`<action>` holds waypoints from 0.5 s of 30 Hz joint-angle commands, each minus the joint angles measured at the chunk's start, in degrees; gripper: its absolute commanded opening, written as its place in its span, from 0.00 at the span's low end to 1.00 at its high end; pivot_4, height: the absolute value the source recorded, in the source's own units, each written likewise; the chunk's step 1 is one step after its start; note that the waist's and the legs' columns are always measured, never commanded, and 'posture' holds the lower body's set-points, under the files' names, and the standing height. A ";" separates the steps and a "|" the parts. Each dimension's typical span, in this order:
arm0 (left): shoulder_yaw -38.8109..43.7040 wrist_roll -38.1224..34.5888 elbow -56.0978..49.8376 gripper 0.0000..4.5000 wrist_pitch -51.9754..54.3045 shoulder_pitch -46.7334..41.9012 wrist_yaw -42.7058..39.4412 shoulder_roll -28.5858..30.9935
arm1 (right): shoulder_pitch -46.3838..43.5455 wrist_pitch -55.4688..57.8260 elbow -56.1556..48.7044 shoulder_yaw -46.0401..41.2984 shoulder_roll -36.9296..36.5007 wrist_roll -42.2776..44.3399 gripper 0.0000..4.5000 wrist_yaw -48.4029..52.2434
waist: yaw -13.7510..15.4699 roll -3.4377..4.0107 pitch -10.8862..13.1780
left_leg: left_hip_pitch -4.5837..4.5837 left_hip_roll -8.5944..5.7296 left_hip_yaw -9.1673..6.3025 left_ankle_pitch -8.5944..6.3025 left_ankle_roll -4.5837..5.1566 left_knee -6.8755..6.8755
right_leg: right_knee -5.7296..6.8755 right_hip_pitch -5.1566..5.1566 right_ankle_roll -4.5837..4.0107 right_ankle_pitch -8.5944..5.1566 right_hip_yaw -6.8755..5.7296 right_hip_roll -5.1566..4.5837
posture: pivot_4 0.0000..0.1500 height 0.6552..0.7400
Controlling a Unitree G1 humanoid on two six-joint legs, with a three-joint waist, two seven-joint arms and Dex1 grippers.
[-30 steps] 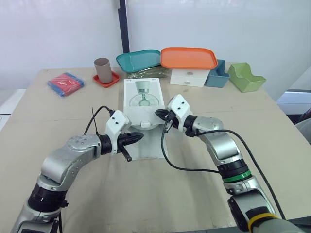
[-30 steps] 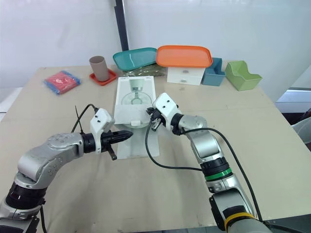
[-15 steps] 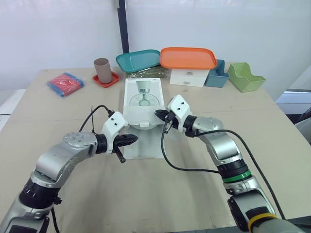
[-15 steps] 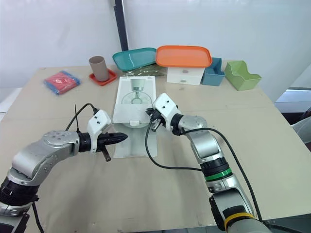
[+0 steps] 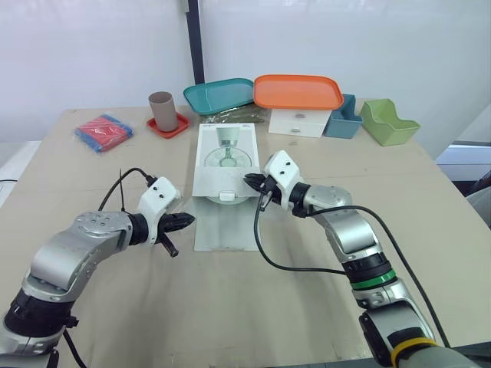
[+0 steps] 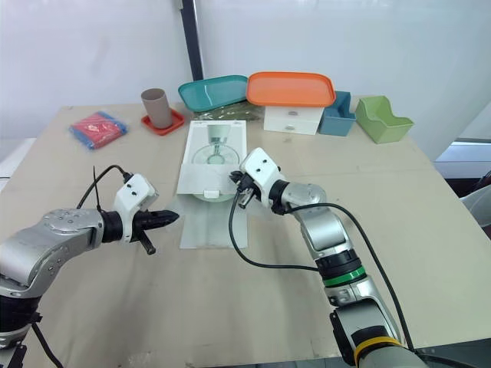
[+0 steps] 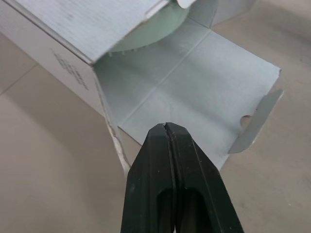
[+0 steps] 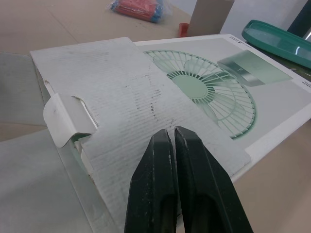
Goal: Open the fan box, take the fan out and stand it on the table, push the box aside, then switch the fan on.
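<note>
A: Fan box [image 5: 224, 157] is sitting mid-table with its long flap [image 5: 224, 228] now lying flat. The left gripper [image 5: 187, 221] is backing off leftward, fingers pressed together, empty.
B: Right gripper [image 5: 250, 181] is staying at the open end, fingers nearly touching, gripping nothing. Fan [image 7: 146, 35] is still sitting inside — extraction is coming next.

Fan box [image 6: 213, 157] lies flat on tabletop [image 6: 253, 307], near end open, flap [image 6: 214, 222] spread toward robot. Right tool [image 6: 236, 182] at box's open right corner. Left tool [image 6: 170, 218] just left of flap, not touching.
</note>
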 commanded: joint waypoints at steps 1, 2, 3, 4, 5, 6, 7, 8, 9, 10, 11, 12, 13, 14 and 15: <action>2.36 2.89 2.79 0.00 -3.62 -1.56 2.99 -1.28 | -0.32 -0.24 0.10 0.24 0.28 -0.06 0.04 0.29 | 0.01 0.00 0.00 | 0.00 0.00 0.00 0.00 0.00 0.00 | 0.00 -0.01 0.00 0.00 0.00 0.00 | 1.00 1.00; 2.39 3.34 3.50 0.00 -4.27 -1.95 3.59 -1.95 | -0.40 -0.29 0.19 0.25 0.33 -0.07 0.04 0.29 | 0.01 0.00 0.00 | 0.00 0.00 0.00 0.00 0.00 0.00 | 0.00 -0.01 0.00 0.00 0.00 0.00 | 1.00 1.00; 2.26 3.81 4.21 0.00 -5.05 -2.33 3.98 -2.54 | -0.49 -0.33 0.31 0.24 0.36 -0.08 0.04 0.30 | 0.01 0.00 0.00 | 0.00 0.00 0.00 0.00 0.00 0.00 | -0.01 -0.01 0.00 0.00 0.00 0.00 | 1.00 1.00; 2.10 4.28 4.85 0.00 -5.67 -2.67 4.37 -3.13 | -0.54 -0.36 0.36 0.24 0.37 -0.10 0.04 0.34 | 0.02 0.00 0.00 | -0.01 0.00 0.00 0.00 0.00 0.00 | -0.01 0.00 0.00 0.00 0.00 -0.01 | 1.00 1.00; 1.98 4.71 5.47 0.00 -6.15 -2.96 4.75 -3.75 | -0.54 -0.38 0.35 0.23 0.37 -0.11 0.04 0.36 | 0.02 -0.01 0.00 | -0.01 -0.01 -0.01 0.00 -0.01 0.00 | -0.01 -0.01 0.00 0.00 0.00 -0.01 | 1.00 1.00; 1.68 5.43 6.53 0.00 -7.18 -3.50 5.41 -4.70 | -0.57 -0.39 0.38 0.20 0.37 -0.13 0.04 0.37 | 0.02 -0.01 0.00 | -0.02 0.00 -0.01 0.00 -0.01 0.00 | -0.01 -0.01 0.00 0.00 0.00 -0.01 | 1.00 1.00; 1.54 6.11 7.62 0.00 -8.08 -4.05 6.22 -5.90 | -0.55 -0.35 0.33 0.16 0.33 -0.15 0.04 0.34 | 0.03 -0.01 0.00 | -0.01 -0.01 -0.01 0.00 -0.01 0.00 | -0.01 -0.02 0.00 0.00 0.00 -0.01 | 1.00 1.00; 1.44 6.66 8.64 0.00 -8.99 -4.54 6.99 -7.09 | -0.49 -0.27 0.20 0.12 0.29 -0.17 0.04 0.32 | 0.03 -0.01 0.00 | -0.01 0.00 -0.01 0.01 -0.01 0.00 | 0.00 -0.02 0.00 0.00 0.00 -0.01 | 1.00 1.00; 1.48 7.04 9.59 0.00 -9.73 -5.00 7.54 -8.18 | -0.52 -0.20 0.17 0.09 0.26 -0.18 0.04 0.30 | 0.04 -0.01 0.00 | -0.02 0.00 -0.01 0.01 -0.02 0.00 | 0.00 -0.01 0.00 0.00 0.00 -0.01 | 1.00 1.00; 1.57 7.32 10.16 0.00 -10.18 -5.26 7.78 -8.89 | -0.54 -0.16 0.15 0.06 0.24 -0.18 0.04 0.29 | 0.03 -0.02 -0.01 | -0.02 -0.01 0.00 0.01 -0.02 0.00 | 0.00 -0.01 0.00 0.00 0.00 -0.02 | 1.00 1.00; 1.84 7.40 10.90 0.00 -10.84 -5.49 8.11 -9.96 | -0.52 -0.09 0.07 0.00 0.19 -0.17 0.04 0.28 | 0.02 -0.01 -0.01 | -0.02 -0.01 -0.01 0.02 -0.04 0.00 | 0.00 -0.01 0.00 0.00 0.00 -0.02 | 1.00 1.00; 1.97 7.53 11.66 0.00 -11.46 -5.69 8.37 -10.84 | -0.51 -0.04 0.02 -0.07 0.13 -0.15 0.04 0.28 | 0.02 -0.02 -0.01 | -0.01 -0.01 0.00 0.05 -0.09 0.00 | 0.00 -0.02 0.00 0.00 0.00 -0.02 | 1.00 1.00; 2.04 7.66 12.17 0.00 -11.92 -5.81 8.52 -11.42 | -0.43 0.06 -0.12 -0.15 0.05 -0.16 0.04 0.22 | 0.03 -0.01 -0.01 | -0.02 -0.01 0.00 0.07 -0.12 0.00 | 0.00 -0.02 0.00 0.00 0.00 -0.02 | 1.00 1.00; 1.91 7.48 12.75 0.00 -12.36 -5.74 8.46 -12.42 | -0.32 0.16 -0.27 -0.20 -0.03 -0.16 0.04 0.18 | 0.02 -0.02 -0.01 | -0.02 0.00 0.00 0.09 -0.16 0.00 | 0.00 -0.02 0.00 0.00 0.00 -0.02 | 1.00 1.00; 1.68 7.53 13.17 0.00 -12.83 -5.65 8.50 -13.26 | -0.22 0.24 -0.41 -0.23 -0.06 -0.16 0.04 0.12 | 0.02 -0.01 -0.01 | -0.02 -0.01 0.00 0.09 -0.16 0.00 | 0.00 -0.02 0.00 0.00 0.00 -0.02 | 1.00 1.00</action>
